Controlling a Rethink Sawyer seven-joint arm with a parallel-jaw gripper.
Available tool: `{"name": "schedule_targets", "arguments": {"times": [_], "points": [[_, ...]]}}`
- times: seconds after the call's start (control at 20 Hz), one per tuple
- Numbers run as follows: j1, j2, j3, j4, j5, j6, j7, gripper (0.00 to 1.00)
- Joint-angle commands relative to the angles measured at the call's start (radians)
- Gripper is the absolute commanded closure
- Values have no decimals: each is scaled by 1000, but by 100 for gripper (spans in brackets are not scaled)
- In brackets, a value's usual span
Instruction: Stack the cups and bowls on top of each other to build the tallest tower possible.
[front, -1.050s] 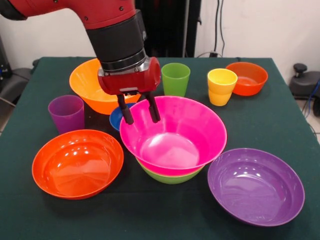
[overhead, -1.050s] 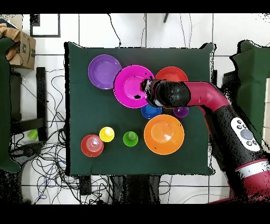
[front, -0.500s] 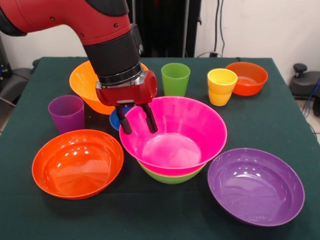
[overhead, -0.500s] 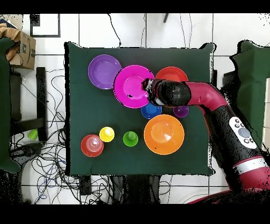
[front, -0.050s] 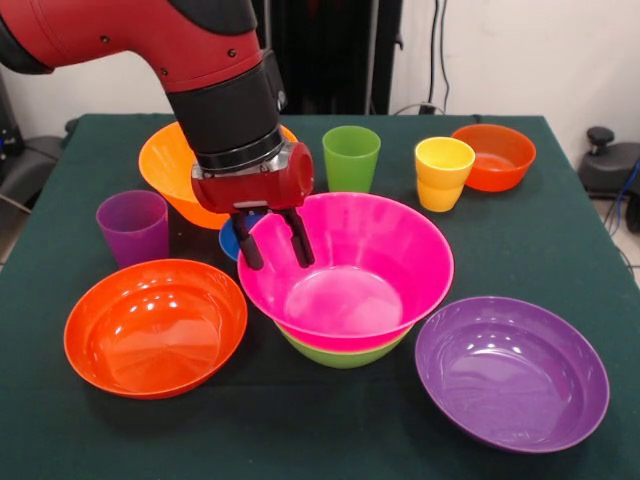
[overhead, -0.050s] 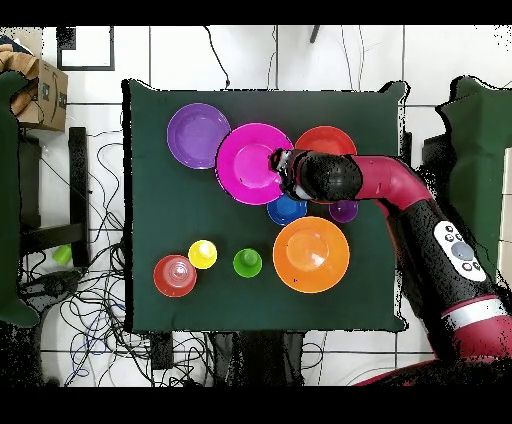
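The pink bowl (front, -0.050s: 370, 270) sits nested in the lime green bowl (front, -0.050s: 340, 355) at mid-table. My gripper (front, -0.050s: 273, 243) is open, its two fingers both on the inner side of the pink bowl's left rim. In the overhead view the gripper (overhead, -0.050s: 280, 170) is over the pink bowl's (overhead, -0.050s: 245, 165) edge. Behind stand the green cup (front, -0.050s: 351, 158) and the yellow cup (front, -0.050s: 443, 173); the purple cup (front, -0.050s: 133, 226) is at the left. The small blue bowl (front, -0.050s: 230, 238) is partly hidden behind the gripper.
A large orange bowl (front, -0.050s: 170, 165) lies behind the arm, a red-orange bowl (front, -0.050s: 155, 325) at front left, a purple bowl (front, -0.050s: 512, 372) at front right, a small red-orange bowl (front, -0.050s: 493, 156) at the back right. A cardboard box (overhead, -0.050s: 40, 95) sits off the table.
The gripper has shifted slightly left and down along the pink bowl's rim, then held still. The bowls and cups have not moved.
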Motion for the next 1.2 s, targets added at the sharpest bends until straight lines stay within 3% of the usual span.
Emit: {"name": "schedule_targets", "arguments": {"times": [0.05,0.35,0.7,0.9,1.0,1.2], "points": [[16,-28,-52,19,-38,22,-111,0],[-2,-242,-23,128,73,190,-98,0],[-3,-283,-28,129,118,260,-127,0],[-6,-264,-76,110,56,333,-193,0],[-9,-288,-76,156,52,356,-193,0],[1,-373,-60,272,124,429,-117,0]]}}
